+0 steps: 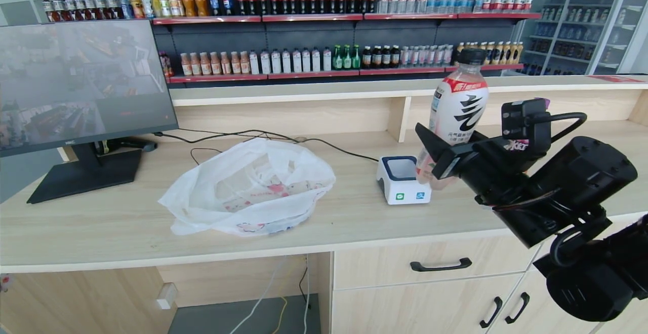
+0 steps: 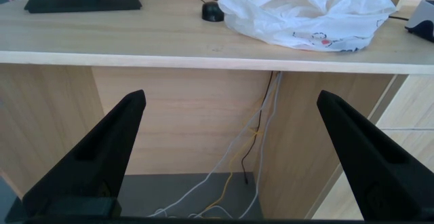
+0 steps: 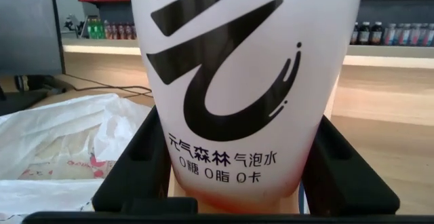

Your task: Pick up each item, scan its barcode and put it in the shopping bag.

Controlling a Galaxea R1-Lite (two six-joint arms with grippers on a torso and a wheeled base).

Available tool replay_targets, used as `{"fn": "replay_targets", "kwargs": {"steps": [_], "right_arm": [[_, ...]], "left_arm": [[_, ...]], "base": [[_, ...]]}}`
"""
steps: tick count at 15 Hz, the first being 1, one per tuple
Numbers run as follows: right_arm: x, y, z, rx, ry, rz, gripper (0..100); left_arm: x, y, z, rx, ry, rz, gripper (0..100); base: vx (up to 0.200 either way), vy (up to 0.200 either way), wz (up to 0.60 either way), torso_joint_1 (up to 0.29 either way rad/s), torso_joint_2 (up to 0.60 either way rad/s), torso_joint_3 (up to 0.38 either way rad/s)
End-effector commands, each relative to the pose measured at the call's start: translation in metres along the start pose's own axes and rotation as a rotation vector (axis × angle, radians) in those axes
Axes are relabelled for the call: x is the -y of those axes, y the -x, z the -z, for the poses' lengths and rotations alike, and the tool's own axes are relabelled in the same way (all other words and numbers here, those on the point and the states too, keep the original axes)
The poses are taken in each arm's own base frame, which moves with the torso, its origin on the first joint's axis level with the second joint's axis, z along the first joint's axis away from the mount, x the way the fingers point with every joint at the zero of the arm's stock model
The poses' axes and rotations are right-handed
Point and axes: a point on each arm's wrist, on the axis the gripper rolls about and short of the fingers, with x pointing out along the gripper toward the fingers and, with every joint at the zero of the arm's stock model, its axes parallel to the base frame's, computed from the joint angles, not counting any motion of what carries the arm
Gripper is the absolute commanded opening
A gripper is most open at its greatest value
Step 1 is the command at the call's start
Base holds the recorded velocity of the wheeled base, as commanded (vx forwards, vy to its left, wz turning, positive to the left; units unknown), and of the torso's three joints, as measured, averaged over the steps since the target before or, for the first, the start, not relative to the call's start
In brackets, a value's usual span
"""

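One bottle [image 1: 455, 116] is upright, pinched low on its body by the right end effector [image 1: 436, 158], with its base at the right side of the scanner [image 1: 402, 179], above the surface [image 1: 101, 222]. Left of the scanner lies the open white bag [image 1: 248, 187]. The left end effector [image 2: 230, 96] hangs spread wide below the surface's front edge.

A drink bottle [image 1: 458, 106] wears a white label slashed with bold black brushstrokes, with a red band beneath its black cap and a pink-orange tint at its base. The right gripper [image 1: 431, 156] is matte black. On the pale wood-grain counter [image 1: 101, 222], a translucent white shopping bag [image 1: 248, 187] shows red and pink print. The white scanner [image 1: 403, 182] has a dark-framed top and one green and one blue icon. Red-edged shelves [image 1: 212, 19] line a dark wall.
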Motion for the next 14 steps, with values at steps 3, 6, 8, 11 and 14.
{"fn": "replay_targets", "kwargs": {"steps": [3,6,8,11,14], "right_arm": [[0.0001,-0.0012,-0.0074,0.028,-0.014,0.000,0],[0.0002,-0.0006,-0.0114,0.040,-0.015,0.000,0],[0.0001,-0.0022,-0.0131,0.049,-0.012,-0.001,0],[-0.0016,0.0005,-0.0131,0.043,-0.006,-0.007,0],[-0.0022,0.0042,-0.0110,0.028,-0.011,-0.019,0]], "left_arm": [[0.0000,0.0000,0.0000,0.001,0.003,0.000,100],[0.0000,0.0000,0.0000,0.001,0.003,0.000,100],[0.0000,0.0000,0.0000,0.001,0.003,0.000,100],[0.0000,0.0000,0.0000,0.001,0.001,0.000,100],[0.0000,0.0000,0.0000,0.001,0.003,0.000,100]], "base": [[0.000,0.200,0.00,0.001,0.00,0.002],[0.000,0.200,0.00,0.004,0.01,0.004],[0.000,0.200,0.00,0.005,0.00,0.005],[0.000,0.200,0.00,-0.002,0.00,0.002],[0.000,0.067,0.00,0.001,0.00,0.001]]}}
